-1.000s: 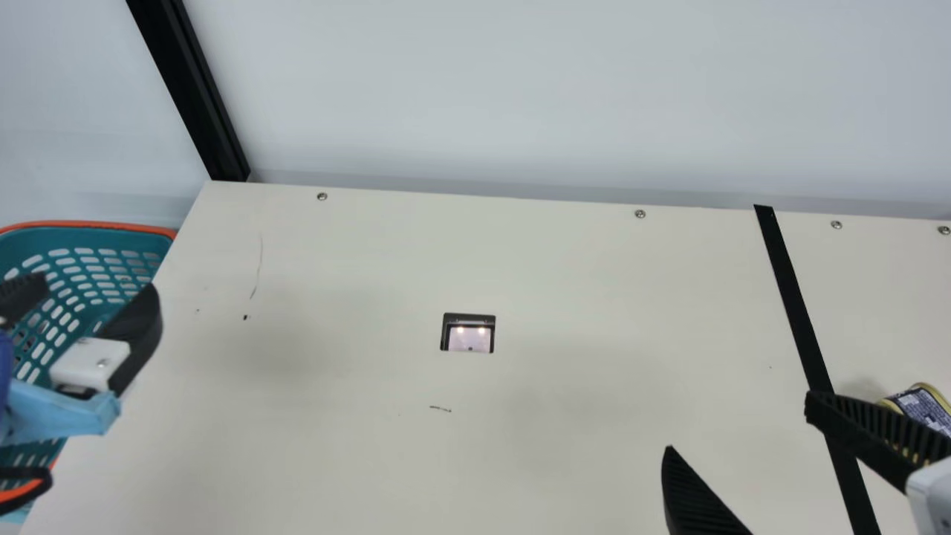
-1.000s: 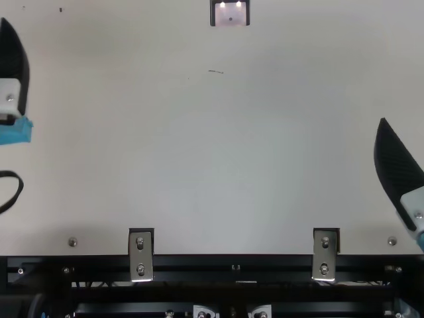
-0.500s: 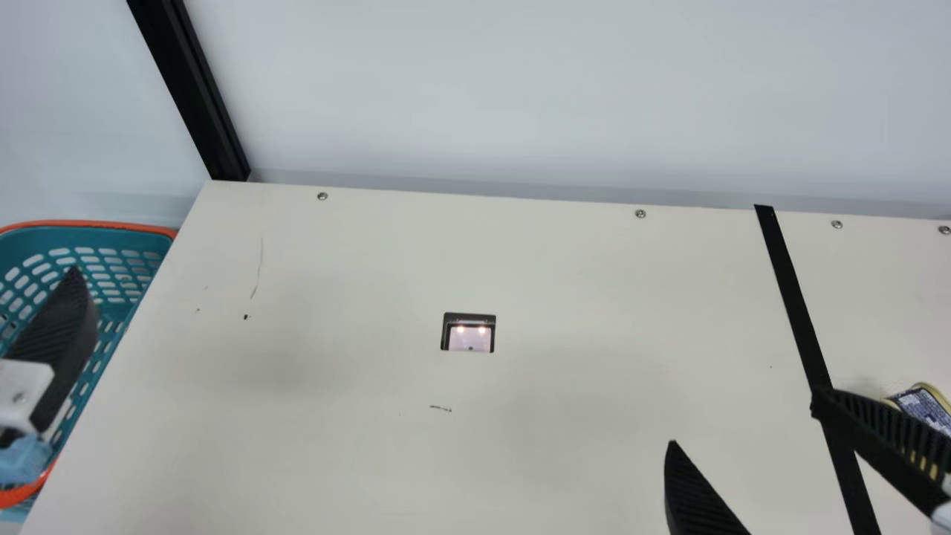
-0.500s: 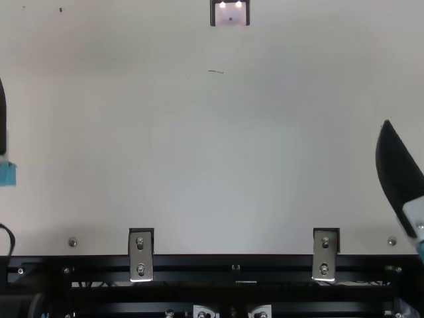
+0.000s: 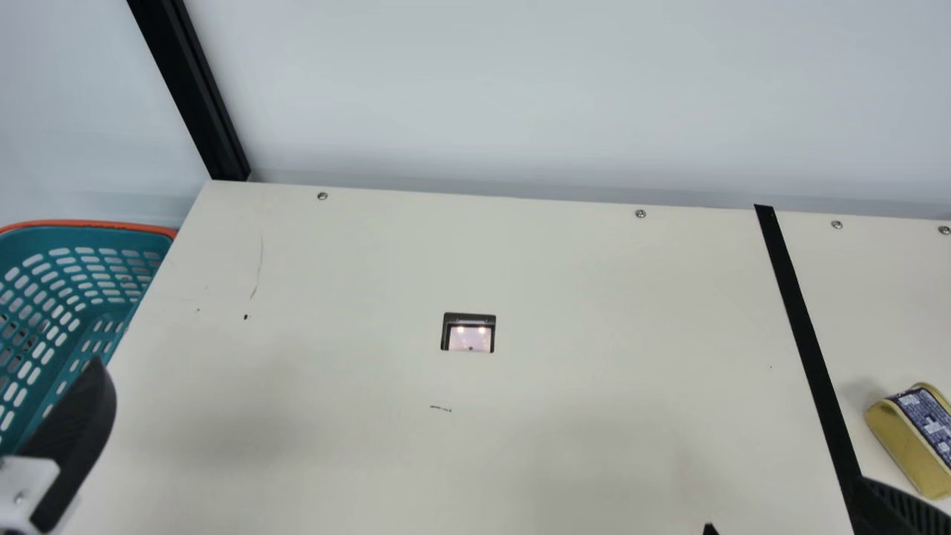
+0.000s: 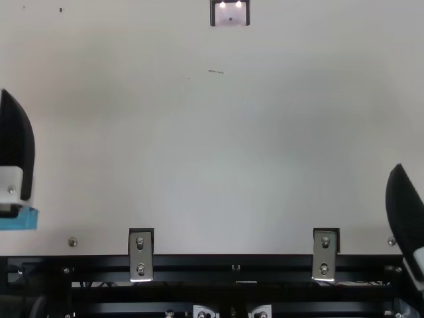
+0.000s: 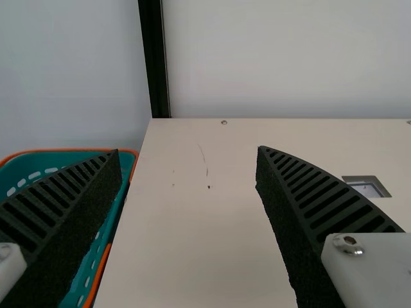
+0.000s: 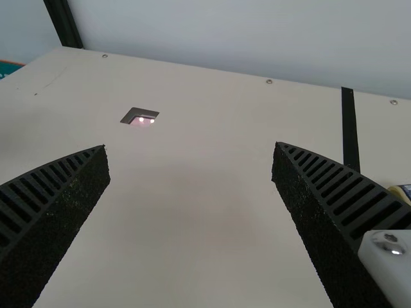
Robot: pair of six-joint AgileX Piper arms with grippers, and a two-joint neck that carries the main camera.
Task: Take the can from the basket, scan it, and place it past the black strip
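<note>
The gold can with a blue label (image 5: 903, 441) lies on its side to the right of the black strip (image 5: 802, 319) in the main view. Its edge (image 8: 401, 190) shows beyond a finger in the right wrist view. My right gripper (image 5: 787, 507), at the bottom right nearer than the can, is open and empty; the right wrist view also shows the gripper (image 8: 190, 146) spread. My left gripper (image 5: 74, 427) is at the lower left beside the teal basket (image 5: 44, 245). In the left wrist view the left gripper (image 7: 187, 150) stands open with nothing between its fingers.
The scanner window (image 5: 469, 338) is set into the cream table (image 5: 334, 357), its lights on. A black post (image 5: 195, 96) rises at the back left corner, with a pale wall behind. Metal brackets (image 6: 140, 254) line the near edge in the top view.
Both grippers have drawn back toward the near edge. The left one first swung left, then came a little right again. The right one has uncovered the can, which has stayed in place.
</note>
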